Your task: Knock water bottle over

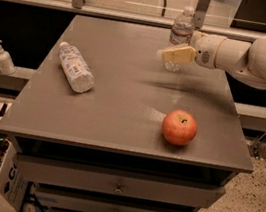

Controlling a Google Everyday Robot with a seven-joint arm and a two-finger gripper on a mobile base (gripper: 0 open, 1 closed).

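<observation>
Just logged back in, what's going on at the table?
The robot's arm reaches in from the right, its gripper in front of the lower half of the water bottle near the table far edge. The bottle stands upright, not yet knocked over. A white-labelled bottle lies on its side at left; an apple sits front right.
</observation>
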